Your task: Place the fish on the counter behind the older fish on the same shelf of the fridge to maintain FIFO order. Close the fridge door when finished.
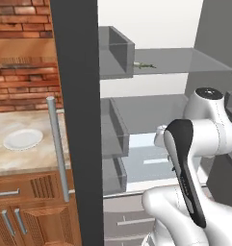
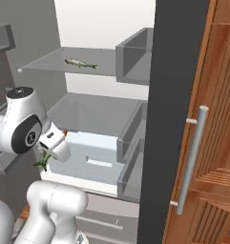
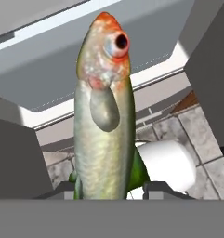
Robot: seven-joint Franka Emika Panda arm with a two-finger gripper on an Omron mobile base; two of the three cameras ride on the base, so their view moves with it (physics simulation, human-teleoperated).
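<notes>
The gripper (image 2: pixel 48 153) is clamped on the fish (image 3: pixel 104 121), which stands up between the finger tips in the hand view, orange head away from the hand, pale belly toward the camera. In the right base view its green tail hangs below the hand, in front of the open fridge (image 2: pixel 107 28) and low beside the pale drawer (image 2: pixel 95 155). Up on the fridge's upper shelf (image 2: pixel 49 64) lies the older fish (image 2: pixel 80 63). Left of the fridge, the counter (image 1: pixel 21 156) carries a white plate (image 1: pixel 22 139).
</notes>
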